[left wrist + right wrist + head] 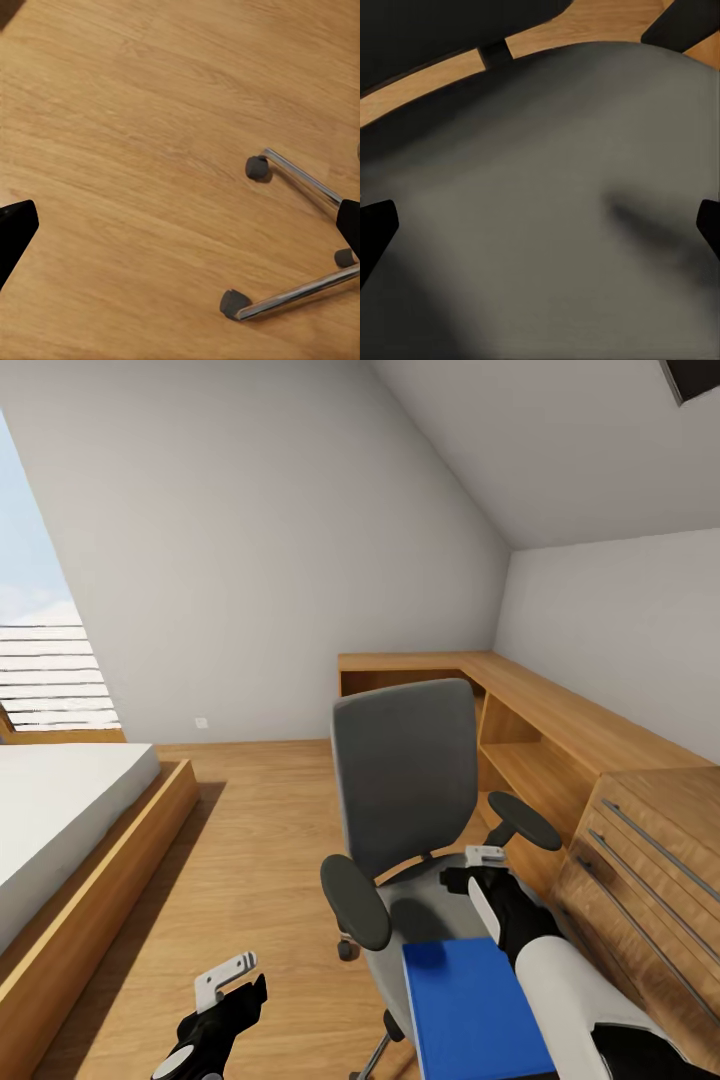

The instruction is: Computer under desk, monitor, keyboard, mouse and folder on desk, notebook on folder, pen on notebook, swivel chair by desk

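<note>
The right gripper (487, 857) hangs spread wide and empty just above the swivel chair's (405, 785) grey seat, the blue folder (470, 1005) lying on the near side of it, while the left gripper (225, 980), also open, hovers over floor (135, 150).

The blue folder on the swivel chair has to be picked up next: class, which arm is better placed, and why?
Probably the right. The right gripper hangs over the swivel chair seat beside the folder; the left gripper is low over the floor, off to the chair's side.
</note>
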Tool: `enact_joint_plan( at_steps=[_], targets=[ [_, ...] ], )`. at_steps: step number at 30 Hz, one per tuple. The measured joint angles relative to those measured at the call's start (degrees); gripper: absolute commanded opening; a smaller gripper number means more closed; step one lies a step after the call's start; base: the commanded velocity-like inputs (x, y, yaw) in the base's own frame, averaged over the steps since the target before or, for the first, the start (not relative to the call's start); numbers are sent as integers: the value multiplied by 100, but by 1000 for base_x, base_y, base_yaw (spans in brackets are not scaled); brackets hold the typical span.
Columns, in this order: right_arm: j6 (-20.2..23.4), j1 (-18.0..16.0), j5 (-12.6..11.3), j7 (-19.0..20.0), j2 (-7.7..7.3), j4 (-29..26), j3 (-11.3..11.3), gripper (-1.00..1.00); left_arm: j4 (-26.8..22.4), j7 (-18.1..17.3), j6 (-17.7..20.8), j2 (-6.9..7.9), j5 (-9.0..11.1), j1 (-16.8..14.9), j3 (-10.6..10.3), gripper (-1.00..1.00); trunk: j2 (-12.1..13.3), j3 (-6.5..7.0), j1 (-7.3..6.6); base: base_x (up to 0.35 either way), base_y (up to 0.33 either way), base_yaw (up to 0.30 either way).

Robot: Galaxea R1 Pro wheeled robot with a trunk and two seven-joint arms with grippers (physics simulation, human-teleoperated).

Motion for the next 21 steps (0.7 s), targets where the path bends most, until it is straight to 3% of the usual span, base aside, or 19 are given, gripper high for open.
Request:
enact_joint_plan(
  at_steps=[7,18,21],
  targets=[
    [275,270,-4,1,11,-583,-7,100,0,0,2,1,-6,0,2,100,0,0,0,0,0,0],
    [1074,1207,-29,14,58,-2539,-20,100,0,0,2,2,-9,0,3,100,0,0,0,0,0,0],
    [1340,1488,-180,25,69,-3202,-23,100,0,0,-1,2,-1,0,3,100,0,0,0,0,0,0]
  ],
)
